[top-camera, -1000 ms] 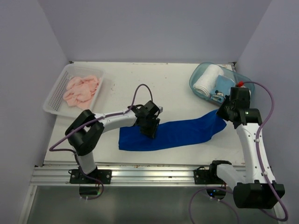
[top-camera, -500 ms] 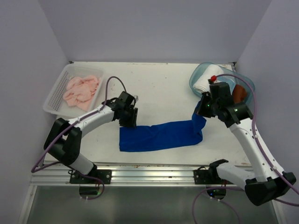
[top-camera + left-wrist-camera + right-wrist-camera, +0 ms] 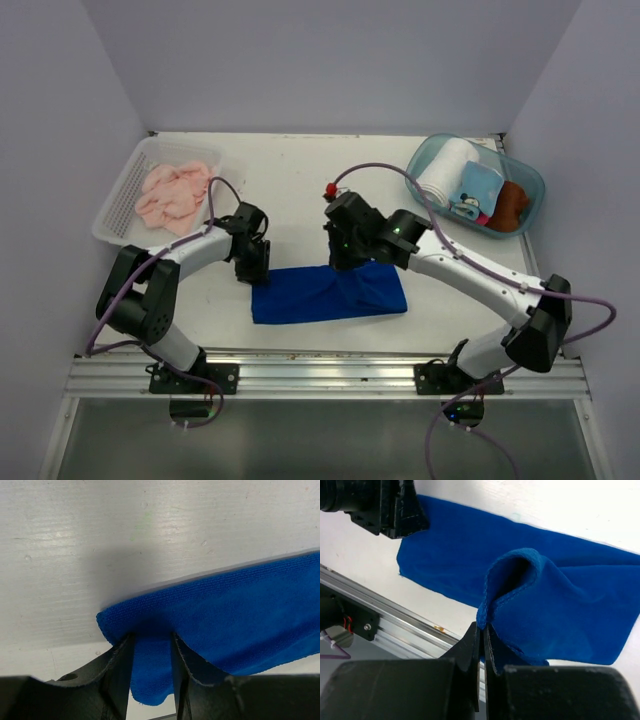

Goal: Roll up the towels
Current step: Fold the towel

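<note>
Lying closest to the arm bases, the blue towel [image 3: 300, 298] rests on the table [image 3: 330, 180], doubled over on itself and spanning the gap between the two hands. The left hand [image 3: 150, 641] rests part open on the towel's left end, with cloth lying flat beneath its fingers. The right hand [image 3: 482, 628] is pinched tight on a hem, lifting it into a small peak above the layer beneath.

The cloth looks light, limp and plush. It will likely sag and drag rather than hold a shape. Hems and corners are probably the best places to grip, with the opposite end pinned so the roll comes out even.

Beyond the left hand, off to its left, a white slotted basket [image 3: 120, 195] holds the pink towel [image 3: 178, 190], crumpled in a heap. Farther off, past the right hand and to its right, a clear teal tub [image 3: 528, 172] carries a rolled white towel [image 3: 445, 170], a light blue printed cloth [image 3: 478, 190] and a brown item [image 3: 510, 203] I cannot identify.
</note>
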Robot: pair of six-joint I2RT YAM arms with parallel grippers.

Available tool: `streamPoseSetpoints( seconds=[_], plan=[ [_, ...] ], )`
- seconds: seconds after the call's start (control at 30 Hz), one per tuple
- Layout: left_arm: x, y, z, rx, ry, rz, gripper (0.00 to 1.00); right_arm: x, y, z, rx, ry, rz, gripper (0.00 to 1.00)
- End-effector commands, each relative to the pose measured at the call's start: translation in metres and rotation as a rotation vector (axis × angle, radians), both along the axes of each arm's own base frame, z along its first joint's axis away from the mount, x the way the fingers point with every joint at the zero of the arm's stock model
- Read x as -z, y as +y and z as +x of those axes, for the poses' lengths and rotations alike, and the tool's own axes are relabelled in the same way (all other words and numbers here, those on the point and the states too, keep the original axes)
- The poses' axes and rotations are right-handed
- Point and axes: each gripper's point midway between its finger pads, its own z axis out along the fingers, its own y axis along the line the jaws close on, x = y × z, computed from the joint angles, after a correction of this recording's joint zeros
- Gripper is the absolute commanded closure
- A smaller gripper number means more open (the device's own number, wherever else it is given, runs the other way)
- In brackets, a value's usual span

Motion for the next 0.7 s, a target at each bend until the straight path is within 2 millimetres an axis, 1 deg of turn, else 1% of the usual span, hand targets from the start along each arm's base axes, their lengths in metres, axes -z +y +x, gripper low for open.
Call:
streamPoseSetpoints(
  seconds=[0.0,0.03,0.1,0.13,0.17,0.2,0.23,0.27,0.37,0.47,0.53,0.63,0.67],
  plan=[
    [0.004,0.011,0.007,-0.059,-0.024,0.035,0.61,-0.017,0.036,0.014,0.036,-0.07,0.051,1.0],
    [0.005,0.01,0.007,-0.059,-0.023,0.033,0.61,-0.007,0.048,0.015,0.037,-0.068,0.035,1.0],
    [0.007,0.011,0.006,-0.059,-0.011,0.035,0.61,-0.007,0.063,0.021,0.038,-0.084,0.048,1.0],
    [0.007,0.01,0.007,-0.06,-0.01,0.032,0.61,0.002,0.074,0.022,0.034,-0.078,0.044,1.0],
    [0.007,0.009,0.006,-0.058,-0.009,0.03,0.61,0.006,0.08,0.024,0.035,-0.082,0.036,1.0],
    [0.008,0.01,0.005,-0.057,-0.004,0.03,0.61,0.001,0.087,0.027,0.039,-0.094,0.045,1.0],
    [0.007,0.009,0.006,-0.057,-0.007,0.027,0.61,0.014,0.095,0.028,0.028,-0.082,0.023,1.0],
    [0.007,0.009,0.007,-0.056,-0.008,0.024,0.61,0.01,0.103,0.031,0.023,-0.089,0.036,1.0],
    [0.005,0.009,0.008,-0.056,-0.013,0.027,0.61,0.021,0.122,0.03,-0.013,-0.063,0.023,1.0],
    [0.004,0.008,0.01,-0.053,-0.015,0.019,0.61,0.035,0.135,0.027,-0.035,-0.044,0.008,1.0],
    [0.004,0.005,0.011,-0.043,-0.015,0.01,0.62,0.039,0.142,0.027,-0.043,-0.036,0.009,1.0],
    [0.008,0.005,0.01,-0.039,-0.006,0.011,0.62,0.054,0.148,0.028,-0.056,-0.017,-0.018,1.0],
    [0.007,0.005,0.01,-0.037,-0.005,0.012,0.62,0.056,0.151,0.028,-0.058,-0.013,-0.017,1.0]
  ],
)
